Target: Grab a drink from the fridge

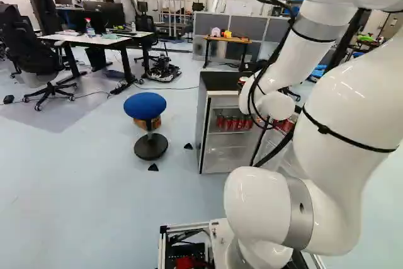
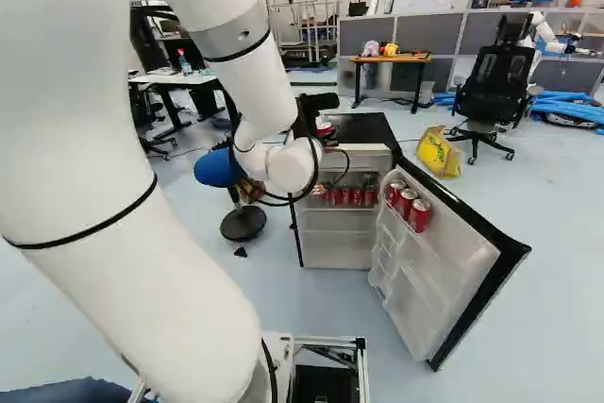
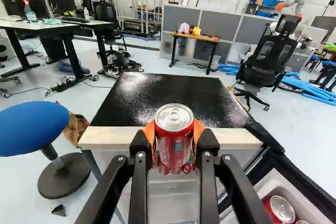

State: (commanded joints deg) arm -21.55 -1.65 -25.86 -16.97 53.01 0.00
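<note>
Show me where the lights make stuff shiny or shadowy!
Wrist view: white glare speckles the black fridge top, and the held can's silvery lid shines; left base view: small bright highlights sit on the white arm, and a darker patch of floor spreads around the office chair; right base view: the arm's nearest part looks bright white.

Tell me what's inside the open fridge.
The fridge holds a row of red cans; its door holds three more. Whatever sits behind the row is covered by those cans.
</note>
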